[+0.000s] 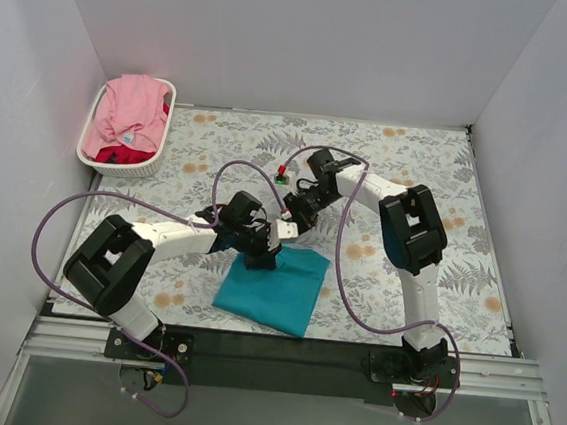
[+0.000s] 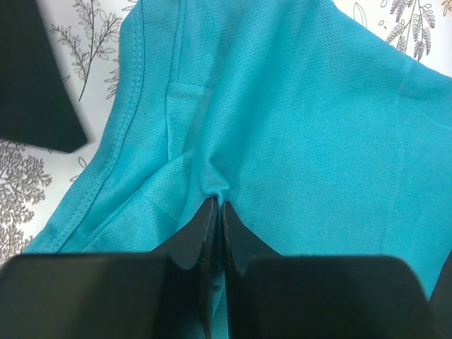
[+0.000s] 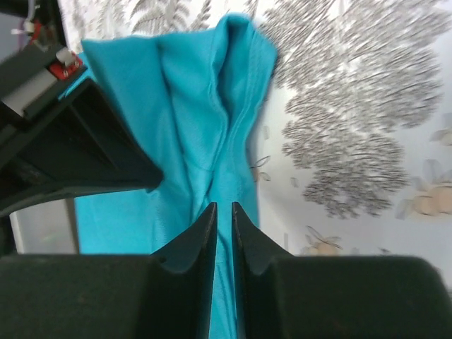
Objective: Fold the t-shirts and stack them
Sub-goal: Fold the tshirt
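The teal t-shirt (image 1: 274, 290) lies folded into a rough rectangle on the flowered table, near the front middle. My left gripper (image 1: 259, 258) is at its far edge, and in the left wrist view its jaws are shut on a pinched fold of the teal t-shirt (image 2: 296, 120). My right gripper (image 1: 289, 229) is just behind it at the same edge, closing on a bunched ridge of the teal t-shirt (image 3: 205, 120). The pink t-shirt (image 1: 133, 110) lies on the red t-shirt (image 1: 120, 157) in the basket.
The white slatted basket (image 1: 155, 168) stands at the far left corner by the wall. A small red and green part (image 1: 282, 172) sits on my right arm's wrist. The left gripper's body (image 3: 70, 155) crowds the left of the right wrist view. White walls enclose three sides.
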Controlling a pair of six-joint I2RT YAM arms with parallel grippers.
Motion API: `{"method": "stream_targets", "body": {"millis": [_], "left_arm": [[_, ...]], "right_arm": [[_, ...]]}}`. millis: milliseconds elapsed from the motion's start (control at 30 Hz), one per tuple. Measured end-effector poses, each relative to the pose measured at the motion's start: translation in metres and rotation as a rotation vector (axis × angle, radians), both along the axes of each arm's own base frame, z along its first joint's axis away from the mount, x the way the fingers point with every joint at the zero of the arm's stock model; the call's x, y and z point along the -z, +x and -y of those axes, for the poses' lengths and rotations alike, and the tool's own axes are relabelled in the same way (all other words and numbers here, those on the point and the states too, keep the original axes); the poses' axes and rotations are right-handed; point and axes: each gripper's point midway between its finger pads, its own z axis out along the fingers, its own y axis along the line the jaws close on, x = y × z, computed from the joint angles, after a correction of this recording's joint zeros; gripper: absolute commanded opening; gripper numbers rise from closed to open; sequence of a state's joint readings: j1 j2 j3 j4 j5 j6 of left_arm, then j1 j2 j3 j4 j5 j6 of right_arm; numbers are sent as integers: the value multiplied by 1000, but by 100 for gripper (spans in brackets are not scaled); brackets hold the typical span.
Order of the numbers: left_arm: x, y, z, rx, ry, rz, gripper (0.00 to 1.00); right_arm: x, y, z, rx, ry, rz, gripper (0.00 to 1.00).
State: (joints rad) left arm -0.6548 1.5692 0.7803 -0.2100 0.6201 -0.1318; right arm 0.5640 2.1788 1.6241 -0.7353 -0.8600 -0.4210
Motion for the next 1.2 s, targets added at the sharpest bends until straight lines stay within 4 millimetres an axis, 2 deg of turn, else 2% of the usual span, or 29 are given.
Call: {"method": "stream_targets", "body": {"millis": [200,400,467,633,733,1067,1200], "left_arm": [[-1,1,-2,-10,6,5,0],[-5,3,-1,3,-1,32,0],[-14,6,-1,13,-12,74,0],[-51,21,5,28,-85,234,0],[-63,30,10,37,-114,306,0],[-63,60,19,20,-130,426,0],[-55,66,21,19,-126,433,0]], "right_arm": [[15,-30,6,-33,15,-155,17],[26,-40,9,-46,17,-212,15],[34,-44,8,-47,25,-261,14],[35,-54,7,-36,63,-375,14],[35,-56,7,-37,70,-392,13],[35,-57,8,-52,86,-380,13],[35,-57,8,-54,87,-378,13]]}}
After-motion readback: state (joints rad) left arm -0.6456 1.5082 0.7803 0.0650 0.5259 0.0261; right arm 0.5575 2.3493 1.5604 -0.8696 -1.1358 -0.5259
